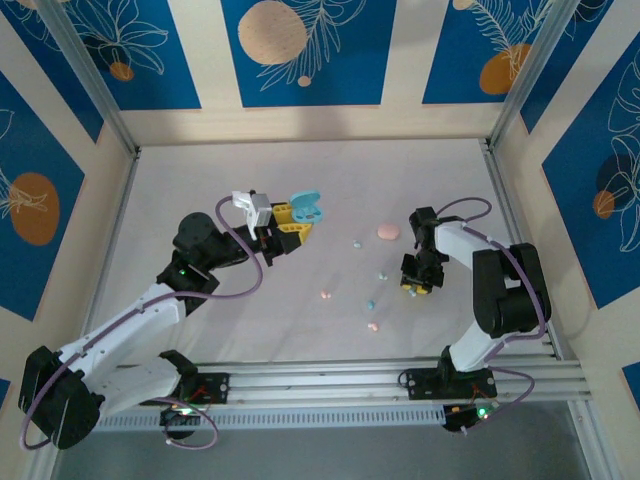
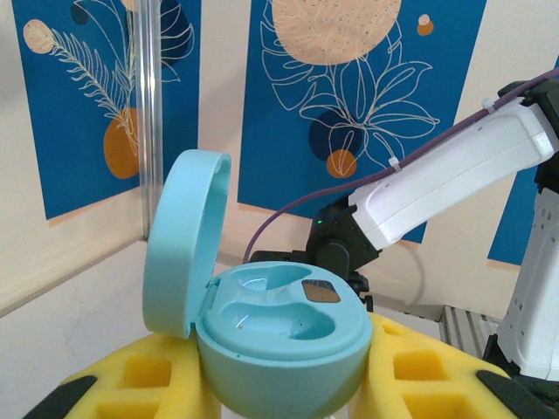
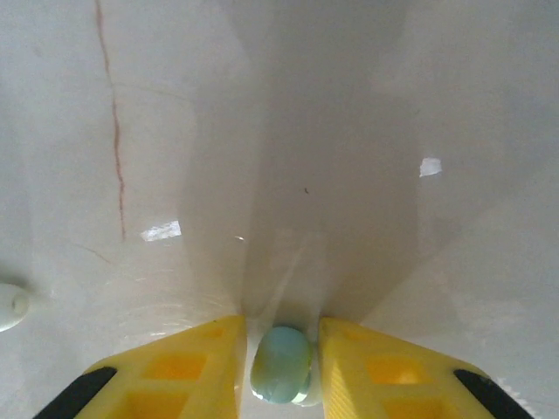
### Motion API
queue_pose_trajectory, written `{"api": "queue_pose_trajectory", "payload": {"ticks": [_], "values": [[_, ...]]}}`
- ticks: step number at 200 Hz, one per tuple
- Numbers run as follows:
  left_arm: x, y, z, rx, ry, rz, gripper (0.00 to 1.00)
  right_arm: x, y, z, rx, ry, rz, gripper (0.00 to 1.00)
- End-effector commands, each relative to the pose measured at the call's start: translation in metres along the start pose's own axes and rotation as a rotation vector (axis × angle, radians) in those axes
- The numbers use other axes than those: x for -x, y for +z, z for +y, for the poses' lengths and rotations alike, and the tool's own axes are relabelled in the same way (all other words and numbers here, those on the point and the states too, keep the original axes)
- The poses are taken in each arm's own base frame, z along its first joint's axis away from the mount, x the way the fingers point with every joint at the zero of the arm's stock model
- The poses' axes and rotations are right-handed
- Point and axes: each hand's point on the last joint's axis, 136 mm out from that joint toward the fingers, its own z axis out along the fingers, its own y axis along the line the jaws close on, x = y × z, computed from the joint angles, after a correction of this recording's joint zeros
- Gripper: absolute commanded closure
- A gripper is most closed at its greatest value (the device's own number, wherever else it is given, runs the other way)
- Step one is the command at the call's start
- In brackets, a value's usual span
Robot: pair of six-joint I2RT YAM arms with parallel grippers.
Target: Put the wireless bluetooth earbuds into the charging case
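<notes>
On the left, the left claw (image 1: pixel 290 228) is clenched on a light blue case (image 2: pixel 279 340), its lid swung up and its 2 wells showing. Over on the right, the right claw (image 3: pixel 281 332) straddles a pale teal earbud (image 3: pixel 281 365) low against the table (image 1: pixel 200 180). Other earbuds (image 1: pixel 373 327) lie scattered between the arms, near a pink case (image 1: pixel 388 231).
</notes>
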Motion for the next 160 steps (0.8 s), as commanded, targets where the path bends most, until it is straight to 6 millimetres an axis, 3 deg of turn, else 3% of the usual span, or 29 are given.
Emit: {"api": "queue_pose_trajectory", "payload": {"ticks": [1, 53, 105, 160], "values": [[0.0111, 0.0003, -0.0065, -0.013, 0.023, -0.022, 0.76, 0.0062, -0.0010, -0.0003, -0.022, -0.015, -0.013, 0.72], [0.0112, 0.0012, -0.0063, -0.014, 0.020, -0.022, 0.76, 0.0081, -0.0040, 0.0006, -0.028, -0.026, -0.025, 0.76], [0.0112, 0.0021, -0.0056, -0.015, 0.018, -0.021, 0.75, 0.0107, -0.0057, -0.0005, -0.047, -0.028, -0.033, 0.71], [0.0096, 0.0022, -0.0056, -0.016, 0.014, -0.019, 0.75, 0.0054, -0.0015, 0.0011, -0.039, -0.019, 0.002, 0.73]]}}
